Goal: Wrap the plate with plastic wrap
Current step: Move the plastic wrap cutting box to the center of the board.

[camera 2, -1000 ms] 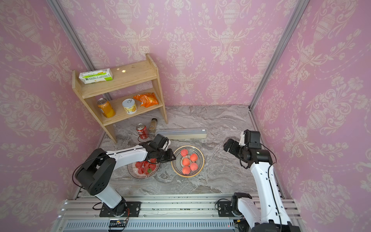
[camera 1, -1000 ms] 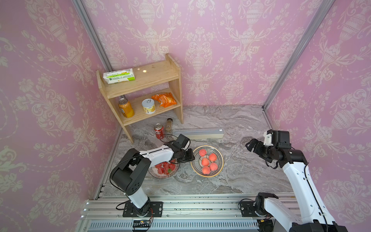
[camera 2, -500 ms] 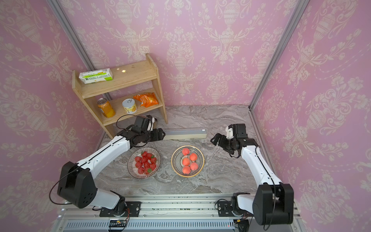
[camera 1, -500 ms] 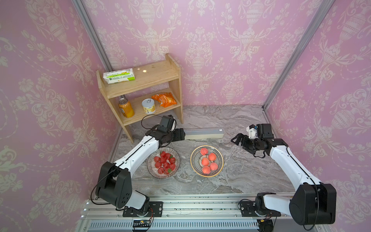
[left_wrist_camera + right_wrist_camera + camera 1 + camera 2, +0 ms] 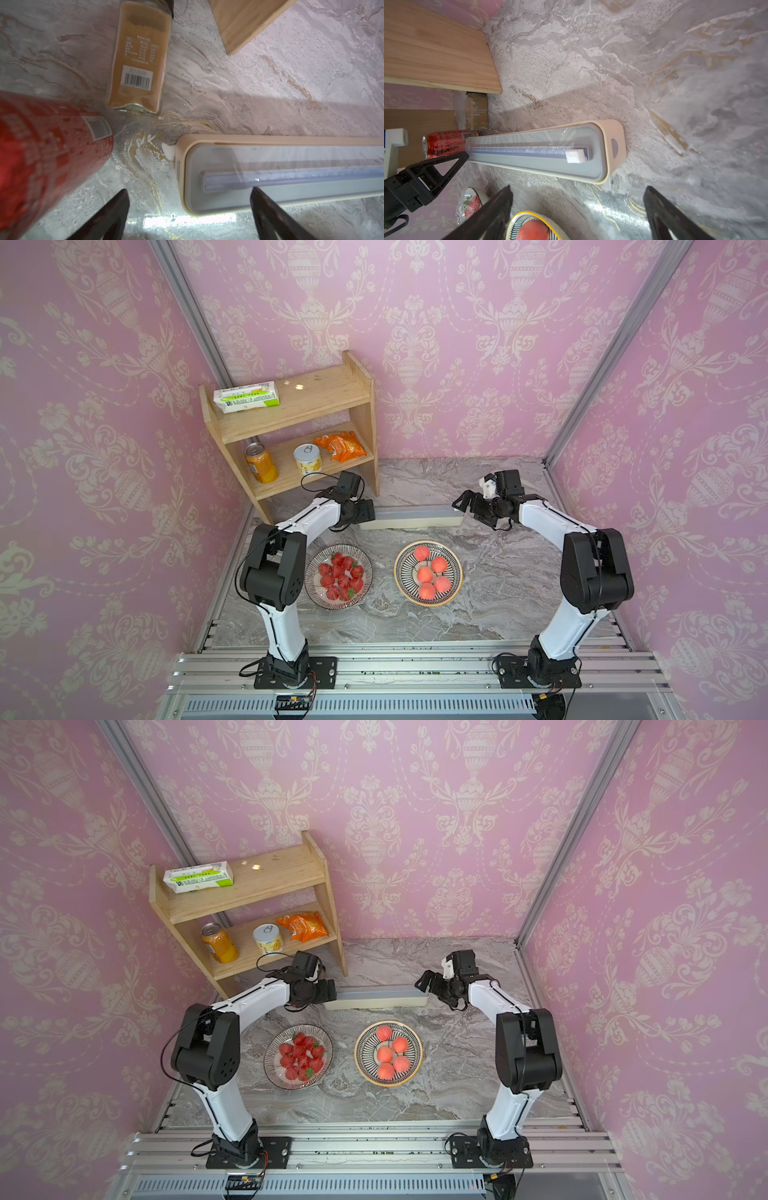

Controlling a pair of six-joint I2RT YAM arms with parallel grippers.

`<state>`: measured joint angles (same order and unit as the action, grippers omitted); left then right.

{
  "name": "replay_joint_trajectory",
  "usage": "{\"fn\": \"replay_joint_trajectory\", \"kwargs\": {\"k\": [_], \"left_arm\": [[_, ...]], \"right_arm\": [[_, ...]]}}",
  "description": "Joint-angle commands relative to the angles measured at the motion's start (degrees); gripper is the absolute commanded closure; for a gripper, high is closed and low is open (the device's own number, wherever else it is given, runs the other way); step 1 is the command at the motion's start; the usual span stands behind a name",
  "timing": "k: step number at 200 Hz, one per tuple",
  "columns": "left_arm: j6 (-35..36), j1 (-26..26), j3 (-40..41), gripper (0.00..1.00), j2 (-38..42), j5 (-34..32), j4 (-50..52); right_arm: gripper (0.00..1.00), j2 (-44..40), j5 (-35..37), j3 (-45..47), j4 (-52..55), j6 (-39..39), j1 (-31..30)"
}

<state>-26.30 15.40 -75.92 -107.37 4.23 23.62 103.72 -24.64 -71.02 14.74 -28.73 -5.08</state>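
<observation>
Looking from my left: a smooth red can [image 5: 41, 145] and a glass spice jar [image 5: 139, 62] crowd my left gripper [image 5: 189, 193], jaws spread wide, empty, over one end of the long, round-cornered dispenser box [image 5: 409, 517]. Crinkly, glossy plastic wrap [image 5: 550, 139] lies across its lid. At the other end, my right gripper [image 5: 578, 187] gapes wide, holding nothing.

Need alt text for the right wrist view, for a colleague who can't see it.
The open right gripper faces the near end of the plastic wrap dispenser on the marble table. A red can sits at its far end.
</observation>
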Motion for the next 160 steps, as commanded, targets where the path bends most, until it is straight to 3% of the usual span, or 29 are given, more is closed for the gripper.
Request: {"fn": "replay_joint_trajectory", "kwargs": {"k": [1, 58, 160], "left_arm": [[-1.8, -0.7, -2.5, 0.08, -2.1, 5.6, -3.0], [-3.9, -0.9, -4.8, 0.11, -6.3, 15.6, -7.0], [-5.4, 1.8, 3.6, 0.13, 0.2, 22.6, -11.0]], "right_arm": [[0.0, 3.7, -0.7, -3.8, -2.3, -0.8, -0.2], [0.06, 8.0, -7.0, -5.2, -4.9, -3.9, -1.5], [0.06, -4.5, -10.4, 8.2, -6.2, -4.9, -1.7]]}}
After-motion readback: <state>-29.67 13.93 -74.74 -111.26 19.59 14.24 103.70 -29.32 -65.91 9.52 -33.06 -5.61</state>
